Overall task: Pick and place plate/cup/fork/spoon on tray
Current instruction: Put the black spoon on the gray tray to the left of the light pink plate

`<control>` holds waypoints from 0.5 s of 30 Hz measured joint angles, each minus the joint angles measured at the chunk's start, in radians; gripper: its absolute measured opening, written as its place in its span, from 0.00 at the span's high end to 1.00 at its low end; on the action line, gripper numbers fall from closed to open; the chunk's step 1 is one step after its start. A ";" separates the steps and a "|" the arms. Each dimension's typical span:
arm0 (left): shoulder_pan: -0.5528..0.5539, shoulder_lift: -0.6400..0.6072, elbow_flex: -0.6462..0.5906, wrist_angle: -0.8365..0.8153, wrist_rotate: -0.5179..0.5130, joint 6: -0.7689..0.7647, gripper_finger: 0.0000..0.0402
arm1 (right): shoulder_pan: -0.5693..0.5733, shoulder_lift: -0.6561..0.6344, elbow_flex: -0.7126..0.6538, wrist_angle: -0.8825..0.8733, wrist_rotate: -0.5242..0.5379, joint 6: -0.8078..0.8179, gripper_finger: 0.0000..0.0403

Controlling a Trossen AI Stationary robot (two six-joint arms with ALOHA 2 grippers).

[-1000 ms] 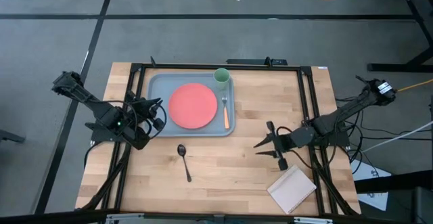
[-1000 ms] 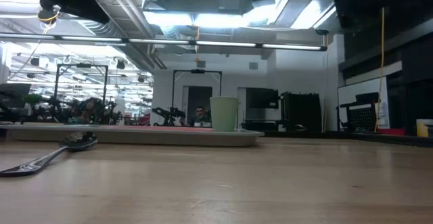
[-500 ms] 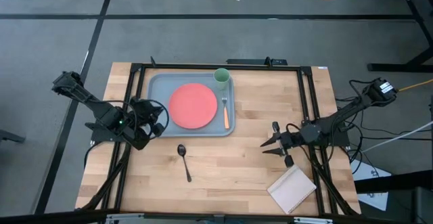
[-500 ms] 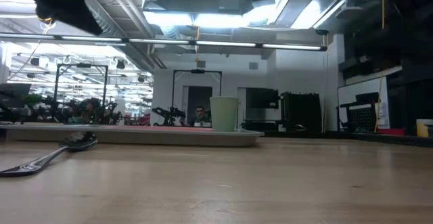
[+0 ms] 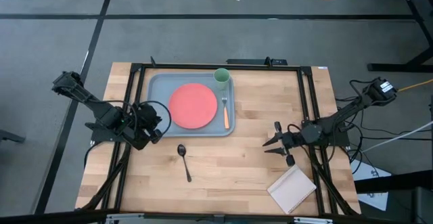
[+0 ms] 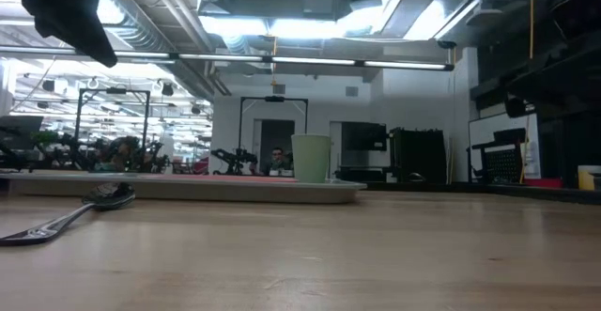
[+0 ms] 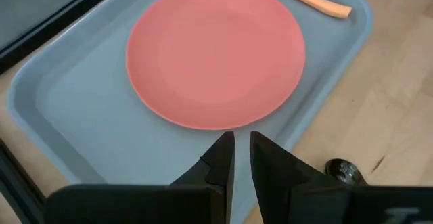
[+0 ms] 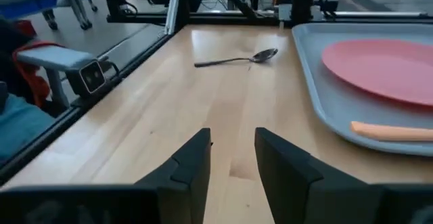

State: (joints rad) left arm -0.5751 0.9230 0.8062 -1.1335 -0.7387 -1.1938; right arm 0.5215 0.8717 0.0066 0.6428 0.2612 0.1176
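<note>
High view shows right pincer (image 5: 273, 141) spread, left pincer (image 5: 157, 121) nearly clenched.

Bright overhead light, soft shadows.

One grey-blue tray (image 5: 157, 88) holds one coral plate (image 5: 193, 105), one pale green cup (image 5: 221, 77) and one orange-handled fork (image 5: 225, 113). One dark spoon (image 5: 183, 160) and one tan notepad (image 5: 291, 189) lie on the single wooden table (image 5: 237, 163). Two arms carry two grippers, left (image 5: 153, 124) and right (image 5: 270, 141). Perhaps one person (image 6: 276, 158) shows far behind.
</note>
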 joint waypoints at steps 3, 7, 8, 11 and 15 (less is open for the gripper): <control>0.000 0.000 0.000 0.000 0.000 0.000 0.90 | 0.002 -0.046 0.000 -0.003 0.006 -0.047 0.70; 0.000 0.000 0.000 0.000 0.001 0.000 0.90 | 0.001 -0.115 0.000 -0.051 0.007 -0.075 0.70; 0.000 0.000 0.000 0.000 0.001 0.000 0.90 | 0.001 -0.132 0.000 -0.062 0.007 -0.074 0.70; 0.000 0.000 0.000 0.000 0.001 0.000 0.90 | -0.020 -0.195 0.000 -0.138 0.007 -0.088 0.70; 0.000 0.000 0.000 0.000 0.001 0.000 0.90 | -0.086 -0.288 0.000 -0.214 0.008 -0.142 0.70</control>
State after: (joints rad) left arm -0.5751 0.9230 0.8062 -1.1332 -0.7380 -1.1938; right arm 0.4359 0.5834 0.0067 0.4291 0.2687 -0.0247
